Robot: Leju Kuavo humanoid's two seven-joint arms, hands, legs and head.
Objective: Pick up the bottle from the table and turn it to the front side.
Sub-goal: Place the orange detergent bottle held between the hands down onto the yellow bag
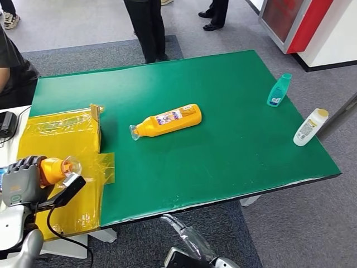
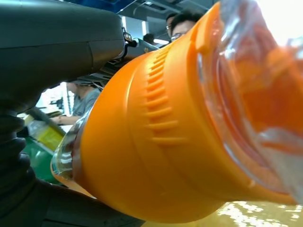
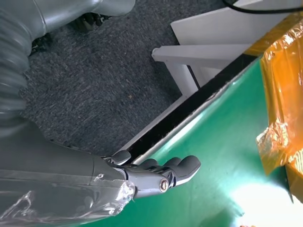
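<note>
left hand (image 1: 23, 180) | grips orange bottle (image 1: 57, 169) | cap pointing right

Green table (image 1: 236, 156), yellow bag (image 1: 63, 134) spread at its 9 o'clock edge, teal bottle (image 1: 279, 90) standing at 2 o'clock, white bottle (image 1: 310, 127) at 3 o'clock near the edge, people's legs (image 1: 147, 28) seen at 12 o'clock.
</note>
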